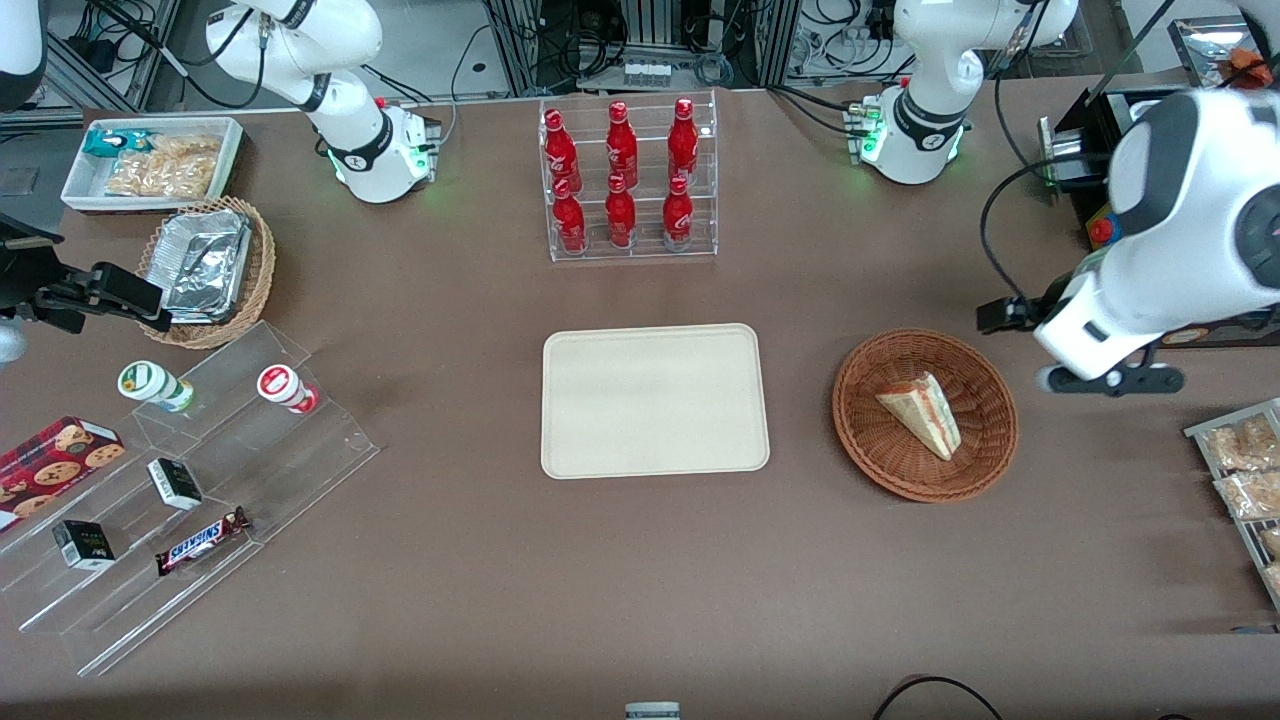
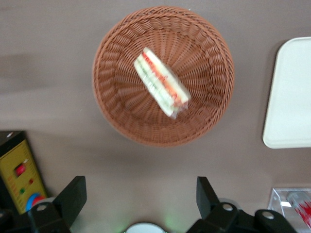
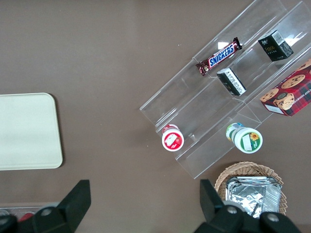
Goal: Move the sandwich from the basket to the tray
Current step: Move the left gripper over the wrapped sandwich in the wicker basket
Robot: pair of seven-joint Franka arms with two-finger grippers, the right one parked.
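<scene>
The sandwich (image 1: 922, 412) is a pale wedge with red and green filling, lying in the reddish-brown wicker basket (image 1: 870, 450). The cream tray (image 1: 655, 400) lies flat beside the basket, toward the parked arm's end, with nothing on it. My left gripper (image 1: 1008, 315) hangs high above the table, a little farther from the front camera than the basket, clear of it. In the left wrist view the gripper (image 2: 141, 199) is open and empty, its black fingers (image 2: 73, 196) wide apart, with the sandwich (image 2: 161, 82), basket (image 2: 116, 111) and tray edge (image 2: 291, 97) below.
A clear rack of red bottles (image 1: 630, 180) stands farther back than the tray. A tiered acrylic shelf with snacks (image 1: 190, 480), a tan basket of foil containers (image 1: 205, 265) and a white bin (image 1: 150, 160) lie toward the parked arm's end. Snack packets (image 1: 1245, 470) and a control box (image 2: 22, 177) are near the working arm.
</scene>
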